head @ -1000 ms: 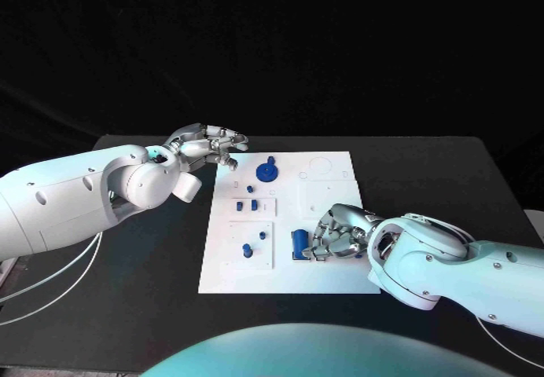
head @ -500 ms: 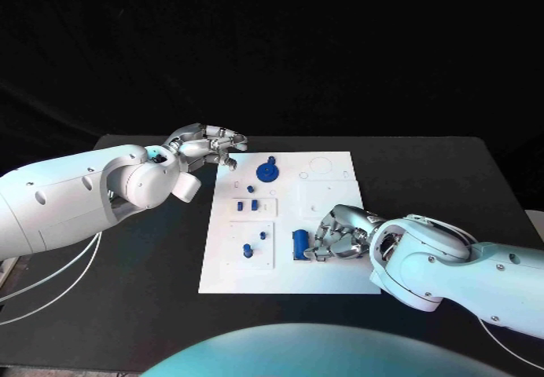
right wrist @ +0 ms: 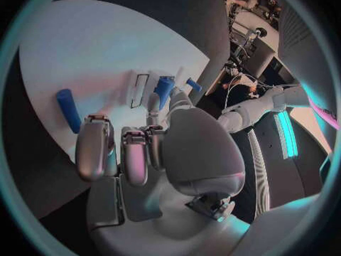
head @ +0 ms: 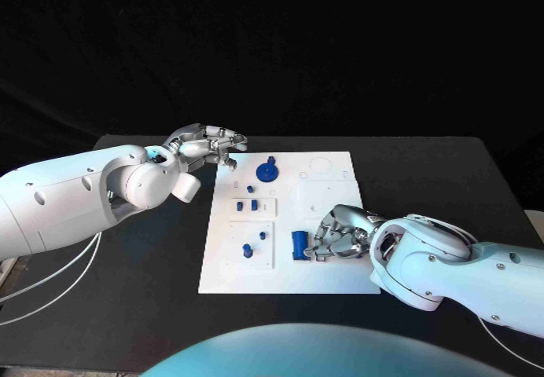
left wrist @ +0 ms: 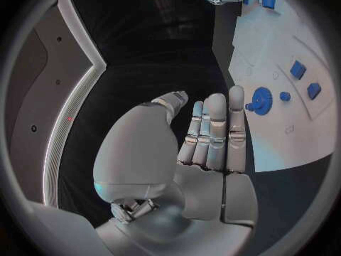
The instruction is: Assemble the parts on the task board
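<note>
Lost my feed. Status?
Left hand open, off the board. Right hand beside blue cylinder on task board; hold unclear. Nothing blocking.

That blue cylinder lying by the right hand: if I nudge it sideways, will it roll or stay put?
The blue cylinder lies on its side on the flat white task board, so it will probably roll if pushed across its length. It looks like rigid plastic, likely light and unbending. Its smooth surface may slip under the right hand.

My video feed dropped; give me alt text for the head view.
The right hand hovers over the white task board beside a blue cylinder. The left hand hovers, holding nothing, off the board's far left corner, near a blue gear.
</note>
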### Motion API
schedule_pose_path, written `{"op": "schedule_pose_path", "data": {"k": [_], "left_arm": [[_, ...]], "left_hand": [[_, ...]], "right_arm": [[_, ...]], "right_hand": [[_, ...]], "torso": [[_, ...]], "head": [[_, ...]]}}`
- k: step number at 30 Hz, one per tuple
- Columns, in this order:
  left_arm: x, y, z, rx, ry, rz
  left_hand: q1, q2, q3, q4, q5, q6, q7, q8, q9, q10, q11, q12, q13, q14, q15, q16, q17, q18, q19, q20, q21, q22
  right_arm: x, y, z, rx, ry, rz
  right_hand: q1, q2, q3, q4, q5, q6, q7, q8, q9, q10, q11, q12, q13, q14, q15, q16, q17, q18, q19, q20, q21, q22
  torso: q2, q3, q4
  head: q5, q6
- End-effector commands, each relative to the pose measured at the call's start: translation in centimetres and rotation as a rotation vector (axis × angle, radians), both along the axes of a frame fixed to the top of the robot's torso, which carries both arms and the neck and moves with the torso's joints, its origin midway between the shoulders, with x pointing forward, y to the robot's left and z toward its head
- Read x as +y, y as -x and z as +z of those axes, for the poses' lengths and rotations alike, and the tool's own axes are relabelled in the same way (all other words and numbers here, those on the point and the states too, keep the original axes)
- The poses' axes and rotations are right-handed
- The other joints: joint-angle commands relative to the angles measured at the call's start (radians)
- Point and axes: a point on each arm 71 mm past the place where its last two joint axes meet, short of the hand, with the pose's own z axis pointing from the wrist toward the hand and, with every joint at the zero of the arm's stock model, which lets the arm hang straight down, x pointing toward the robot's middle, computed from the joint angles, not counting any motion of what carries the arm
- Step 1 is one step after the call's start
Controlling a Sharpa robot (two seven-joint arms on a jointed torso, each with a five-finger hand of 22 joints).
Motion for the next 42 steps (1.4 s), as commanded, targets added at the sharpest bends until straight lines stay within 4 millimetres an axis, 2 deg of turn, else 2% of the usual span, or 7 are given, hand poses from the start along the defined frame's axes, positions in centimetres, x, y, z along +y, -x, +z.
{"op": "schedule_pose_path", "data": {"k": [1,12,17,24,29,35,42], "left_arm": [[-0.2,0.1,0.1,-0.008,0.009,-0.014],[-0.3,0.0,0.2,-0.017,0.014,-0.014],[-0.4,0.1,0.3,-0.029,0.021,-0.014],[-0.6,0.2,0.4,-0.036,0.027,-0.018],[-0.8,0.2,0.4,-0.038,0.029,-0.02],[-0.7,0.2,0.4,-0.037,0.029,-0.021],[-0.7,0.2,0.4,-0.033,0.028,-0.021]], "left_hand": [[0.002,0.01,-0.006,0.002,0.004,-0.007,-0.001,0.006,0.001,-0.007,0.001,0.006,0.0,-0.004,0.0,0.002,-0.002,0.009,0.004,0.004,-0.006,-0.002],[0.002,0.01,-0.006,0.002,0.004,-0.007,-0.001,0.006,0.001,-0.007,0.001,0.006,0.0,-0.004,0.0,0.002,-0.002,0.009,0.004,0.004,-0.006,-0.002],[0.003,0.01,-0.006,0.001,0.004,-0.007,-0.001,0.008,0.001,-0.008,0.001,0.007,0.0,-0.004,0.0,0.003,-0.002,0.009,0.004,0.004,-0.007,-0.002],[0.003,0.01,-0.006,0.001,0.004,-0.007,-0.001,0.008,0.001,-0.008,0.001,0.007,0.0,-0.004,0.0,0.003,-0.002,0.009,0.004,0.004,-0.007,-0.002],[0.003,0.01,-0.006,0.001,0.004,-0.007,-0.001,0.008,0.001,-0.008,0.001,0.007,0.0,-0.004,0.0,0.003,-0.002,0.009,0.004,0.004,-0.007,-0.002],[0.003,0.01,-0.007,0.001,0.004,-0.007,-0.001,0.009,0.002,-0.008,0.001,0.008,0.0,-0.005,0.0,0.003,-0.002,0.009,0.004,0.004,-0.007,-0.002],[0.003,0.01,-0.007,0.001,0.004,-0.007,-0.001,0.009,0.002,-0.008,0.001,0.008,0.0,-0.005,0.0,0.003,-0.002,0.009,0.004,0.004,-0.007,-0.002]], "right_arm": [[0.1,0.1,0.0,-0.001,0.007,0.023],[-1.1,-0.2,0.7,-0.056,-0.014,-0.029],[-3.8,-0.9,2.1,-0.117,-0.027,-0.11],[-7.5,-1.0,2.9,-0.169,0.029,-0.17],[-9.4,-0.6,2.5,-0.186,0.092,-0.185],[-9.6,0.1,1.2,-0.166,0.134,-0.181],[-9.1,0.4,0.0,-0.129,0.171,-0.176]], "right_hand": [[0.01,-0.006,-0.004,0.0,-0.004,-0.003,-0.001,0.004,0.002,0.041,-0.006,0.005,0.168,0.104,-0.004,0.004,0.263,-0.013,0.028,-0.005,-0.003,0.189],[0.037,0.001,-0.003,0.0,0.011,-0.022,0.004,-0.01,0.006,0.039,-0.002,0.001,0.165,0.104,-0.002,0.004,0.263,-0.012,0.026,-0.004,-0.011,0.187],[0.056,-0.001,-0.006,0.0,0.039,-0.038,0.012,-0.018,0.016,0.014,0.004,-0.036,0.132,0.103,0.004,0.003,0.26,-0.006,0.016,0.0,-0.045,0.178],[0.061,0.0,-0.013,0.001,0.037,-0.067,0.024,-0.049,0.008,0.011,0.014,-0.043,0.128,0.103,0.011,0.002,0.258,-0.006,0.014,0.006,-0.049,0.177],[0.06,-0.002,-0.016,0.002,0.032,-0.067,0.027,-0.058,0.001,0.01,0.017,-0.044,0.127,0.104,0.014,0.003,0.261,-0.007,0.015,0.008,-0.046,0.178],[0.046,-0.003,-0.028,0.003,0.013,-0.043,0.026,-0.064,-0.007,0.01,0.018,-0.047,0.125,0.104,0.015,0.004,0.262,-0.007,0.016,0.012,-0.045,0.179],[0.019,-0.003,-0.043,0.004,-0.017,-0.026,0.024,-0.071,-0.014,0.01,0.016,-0.049,0.123,0.104,0.014,0.004,0.263,-0.006,0.017,0.012,-0.045,0.179]], "torso": [[0.0,0.0,-0.0004],[-0.001,-0.0005,-0.0008],[-0.002,-0.0031,-0.001],[0.001,0.0007,0.0009],[-0.001,-0.0003,-0.0022],[0.0,0.0014,-0.0029],[0.001,0.0001,0.0013]], "head": [[0.0,0.0],[-0.008,0.0],[-0.025,0.008],[-0.04,0.015],[-0.043,0.014],[-0.043,0.011],[-0.038,0.01]]}}
